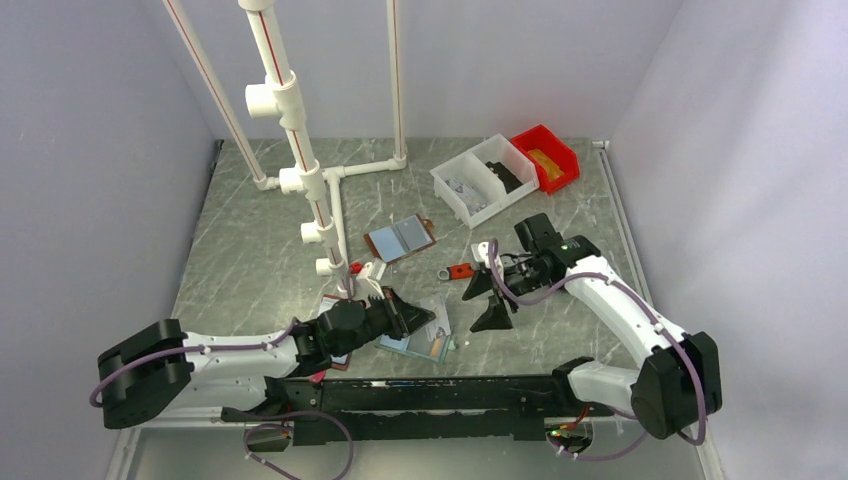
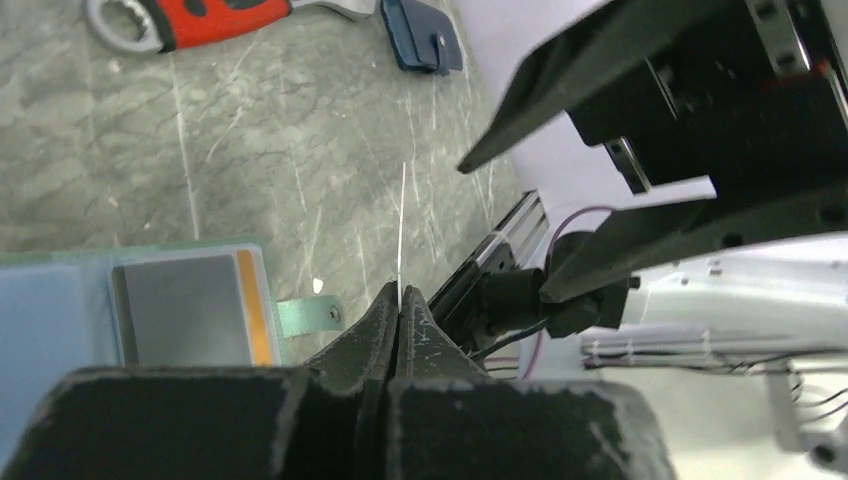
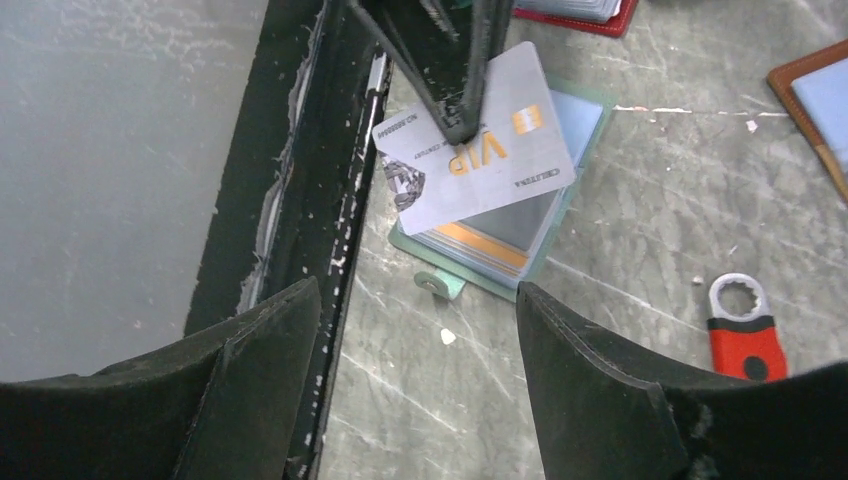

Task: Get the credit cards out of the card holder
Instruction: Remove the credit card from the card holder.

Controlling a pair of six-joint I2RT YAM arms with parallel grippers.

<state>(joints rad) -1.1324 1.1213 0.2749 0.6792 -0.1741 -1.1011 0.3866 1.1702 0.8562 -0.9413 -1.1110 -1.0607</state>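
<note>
From the left wrist, the credit card (image 2: 402, 220) is being seen only edge-on, its face hidden. The card holder (image 2: 55, 310) is being cut off by the left edge and covered below by the left gripper (image 2: 399, 295). A red wrench (image 2: 190, 18) is being clipped at the top. From the right wrist, a maroon-edged folder (image 3: 585, 15) and a brown-edged folder (image 3: 815, 100) are being cropped, and the card's small print is being blurred.

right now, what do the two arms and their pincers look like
Both the left arm and right arm have white tubular links between bulky black joint housings. A lilac cable loops along each arm. The left pincer and right pincer each have two matte black, wedge-shaped fingers, scuffed with pale marks in the wrist views. A small green light glows on the right wrist.
</note>
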